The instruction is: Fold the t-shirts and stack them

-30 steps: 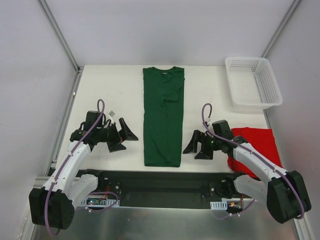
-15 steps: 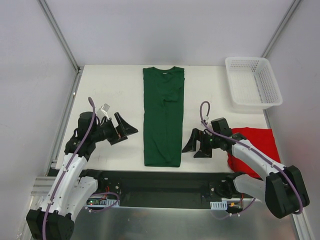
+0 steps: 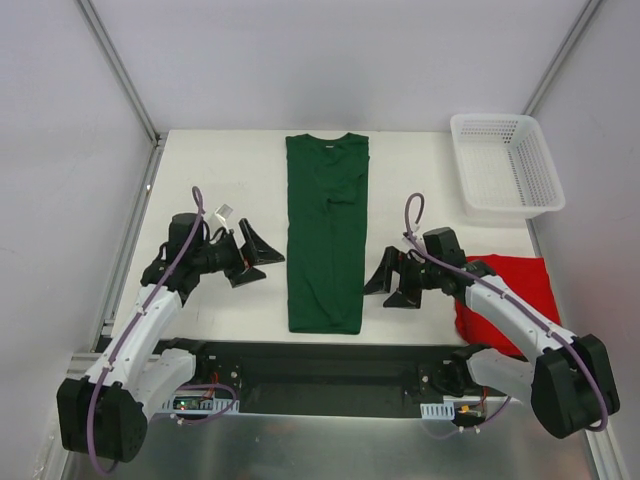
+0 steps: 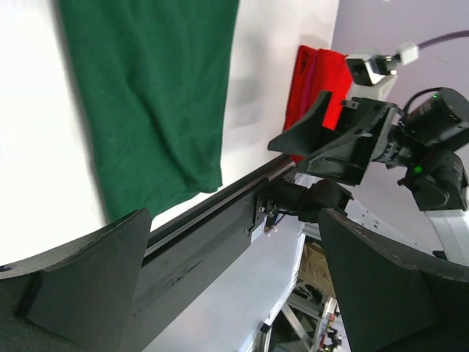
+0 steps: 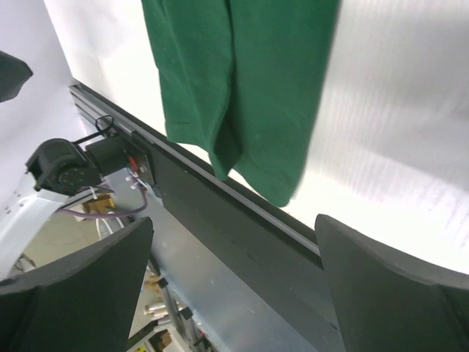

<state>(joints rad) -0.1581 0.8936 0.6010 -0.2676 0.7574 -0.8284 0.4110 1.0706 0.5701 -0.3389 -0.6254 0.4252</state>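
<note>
A lab test cell — white table (image 3: 220, 180) boxed by plain panels and aluminium framing (image 3: 118, 65).

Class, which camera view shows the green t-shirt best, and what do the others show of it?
The top external view: the whole green t-shirt lies there, folded into a long strip, collar to hem. The left wrist and right wrist views catch only its hem end near the table edge.

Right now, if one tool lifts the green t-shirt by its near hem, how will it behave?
Probably floppy: the green t-shirt lies flat with soft wrinkles, so it should drape. Likely light, being thin cloth. Its folded-in sides may fall open.
</note>
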